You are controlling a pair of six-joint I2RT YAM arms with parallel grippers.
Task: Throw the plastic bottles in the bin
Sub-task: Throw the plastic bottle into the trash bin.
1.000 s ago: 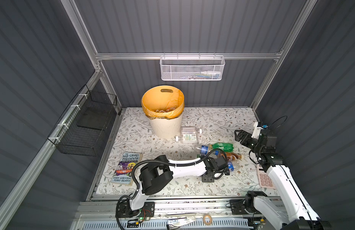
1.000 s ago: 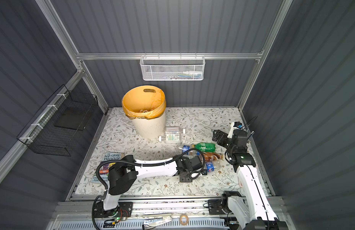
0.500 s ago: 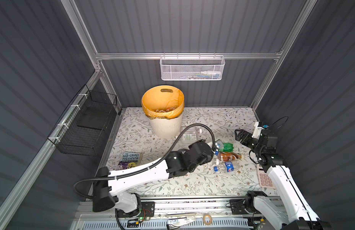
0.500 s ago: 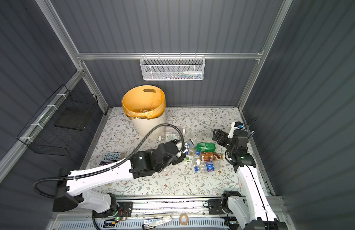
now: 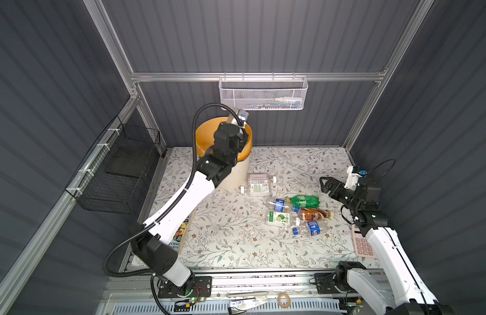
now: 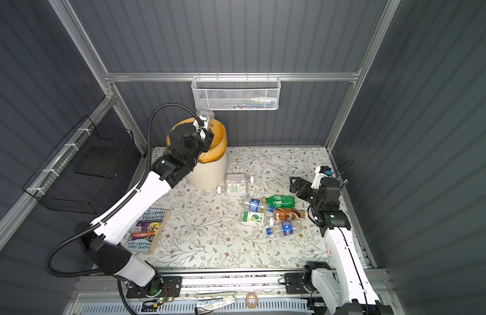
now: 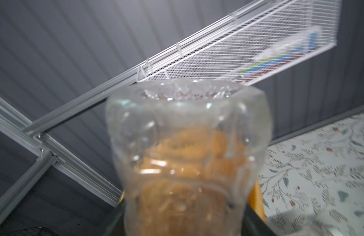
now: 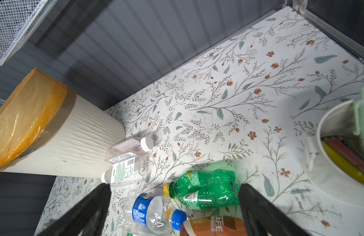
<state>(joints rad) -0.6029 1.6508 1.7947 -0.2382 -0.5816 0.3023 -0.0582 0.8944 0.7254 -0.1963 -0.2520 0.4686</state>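
In a top view the left gripper (image 5: 242, 136) hangs over the round, ribbed cream bin (image 5: 240, 170), which stands a little left of centre and is lined with crinkly orange film. Crumpled bottles (image 5: 314, 214) lie loose on the floral mat (image 5: 222, 231) to its right, with the right gripper (image 5: 324, 185) near them.

Left wrist: a clear dimpled bottle (image 7: 187, 143), blurred, blocks the lower middle of the frame. I cannot tell whether it is gripped or freed.

Right wrist: the jaws are spread wide above the green bottle (image 8: 205, 190).

White links (image 5: 192, 191), black joints (image 5: 222, 139) and fingers (image 8: 85, 212), ribbed black cable (image 5: 193, 128)

Blurred clear bottle (image 7: 187, 153) up close, white mesh basket (image 7: 248, 51) behind
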